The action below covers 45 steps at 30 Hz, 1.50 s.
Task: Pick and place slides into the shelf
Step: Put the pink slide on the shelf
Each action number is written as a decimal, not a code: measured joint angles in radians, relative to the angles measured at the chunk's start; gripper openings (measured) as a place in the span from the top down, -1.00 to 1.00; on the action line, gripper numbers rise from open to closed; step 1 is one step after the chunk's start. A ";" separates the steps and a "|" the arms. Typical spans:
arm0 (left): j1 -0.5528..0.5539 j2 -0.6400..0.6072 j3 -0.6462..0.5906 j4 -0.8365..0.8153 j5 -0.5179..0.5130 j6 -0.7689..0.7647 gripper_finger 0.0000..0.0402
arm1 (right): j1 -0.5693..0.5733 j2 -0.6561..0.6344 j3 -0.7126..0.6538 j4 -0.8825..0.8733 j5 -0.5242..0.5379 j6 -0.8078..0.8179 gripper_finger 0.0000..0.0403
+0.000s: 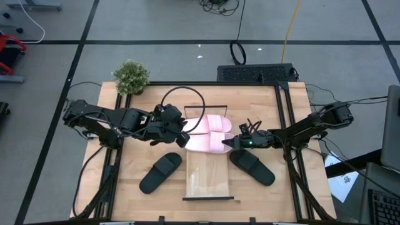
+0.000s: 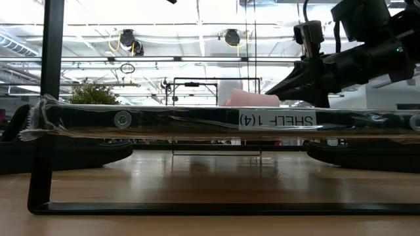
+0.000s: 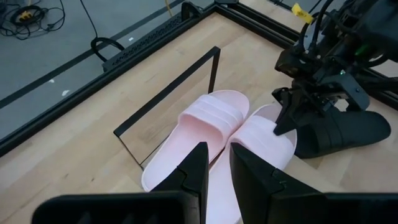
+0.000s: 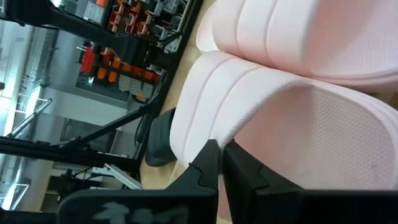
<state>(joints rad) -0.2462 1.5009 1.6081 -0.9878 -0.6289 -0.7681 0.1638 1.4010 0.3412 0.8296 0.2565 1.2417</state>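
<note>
Two pale pink slides lie side by side on the far part of the shelf board (image 1: pixel 209 178): the far one (image 1: pixel 211 124) and the near one (image 1: pixel 206 144). One black slide (image 1: pixel 160 172) lies on the table left of the shelf, the other (image 1: pixel 252 167) on its right. My right gripper (image 1: pixel 232 144) is shut on the near pink slide (image 4: pixel 298 118) at its strap end. My left gripper (image 1: pixel 185 139) is well above the heel ends of the pink slides, its fingers (image 3: pixel 200 165) close together with pink showing in the narrow gap. My right gripper (image 4: pixel 219 155) pinches the edge of the near pink slide's strap (image 4: pixel 211 124) between its two fingers, coming nearly level from the table's right. The slide's sole sits low over the shelf board (image 2: pixel 197 119). My left gripper (image 3: pixel 217 158) points down over the heel ends; it does not touch them.
Thin black bars stand at the shelf's far end (image 3: pixel 168 99) and near end (image 1: pixel 209 199). A black cable loop (image 1: pixel 181 100) lies behind the left gripper. A small potted plant (image 1: pixel 131 76) sits at the table's far left corner. Bare wood shows at the near corners.
</note>
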 joint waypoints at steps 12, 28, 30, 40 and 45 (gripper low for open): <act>0.009 0.000 0.000 0.020 0.000 -0.001 0.69 | 0.000 0.001 0.000 0.028 -0.001 0.000 1.00; 0.024 0.000 0.000 0.029 -0.003 0.008 0.69 | -0.001 0.027 0.027 0.019 -0.025 -0.002 1.00; 0.023 0.000 0.000 0.029 -0.003 0.009 0.69 | -0.001 0.027 0.027 0.016 -0.026 -0.004 1.00; 0.024 0.000 0.000 0.050 -0.004 0.017 0.69 | -0.001 0.059 0.037 0.020 -0.048 -0.010 1.00; 0.023 0.000 0.000 0.066 -0.004 0.034 0.69 | -0.011 0.071 0.059 0.020 -0.060 -0.045 1.00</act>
<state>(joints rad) -0.2229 1.5009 1.6081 -0.9218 -0.6331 -0.7345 0.1524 1.4719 0.4004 0.8497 0.1964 1.1962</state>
